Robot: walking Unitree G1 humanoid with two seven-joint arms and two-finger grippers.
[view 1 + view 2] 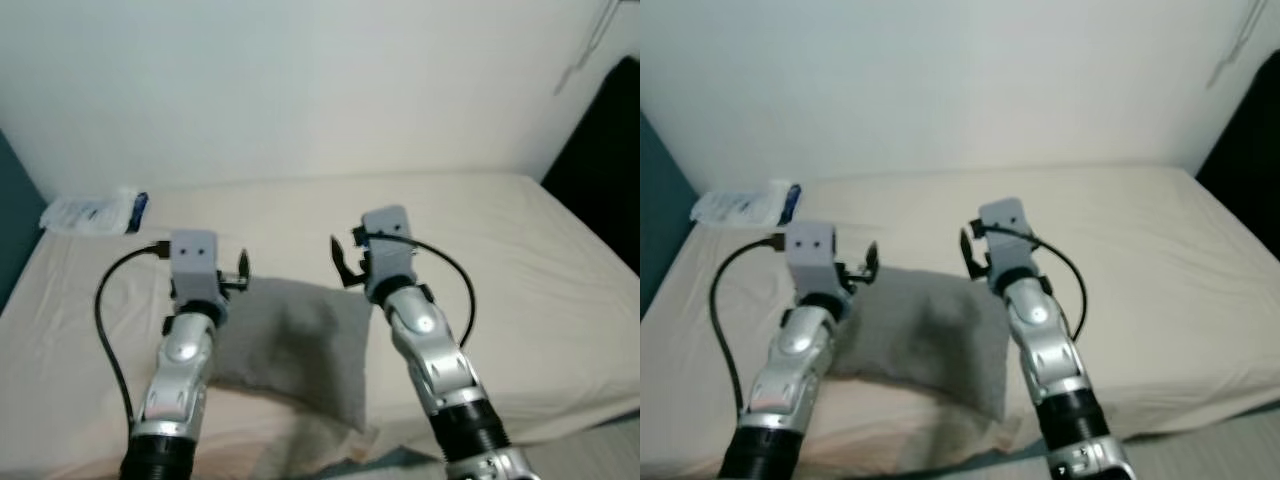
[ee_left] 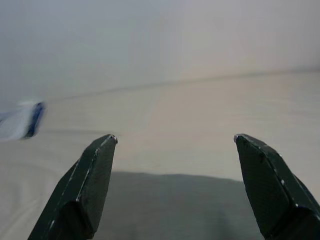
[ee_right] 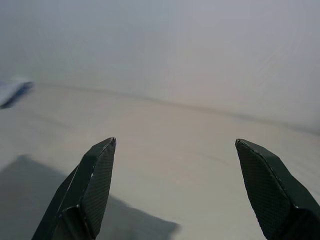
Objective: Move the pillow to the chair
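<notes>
Both pincers wide open, empty, above a pillow.
Left gripper (image 2: 172, 140) and right gripper (image 3: 174, 142) hover over the far corners of the soft grey square fabric pillow (image 1: 290, 345), which lies near the front edge of the beige-sheeted bed (image 1: 500, 250); white-and-blue plastic packet (image 1: 95, 212) far left.

Matt grey cloth pillow (image 1: 295, 345) on smooth beige cloth sheet (image 1: 500, 240)

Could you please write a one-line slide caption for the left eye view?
Both open grippers, left and right, flank a grey pillow on a beige bed.
</notes>
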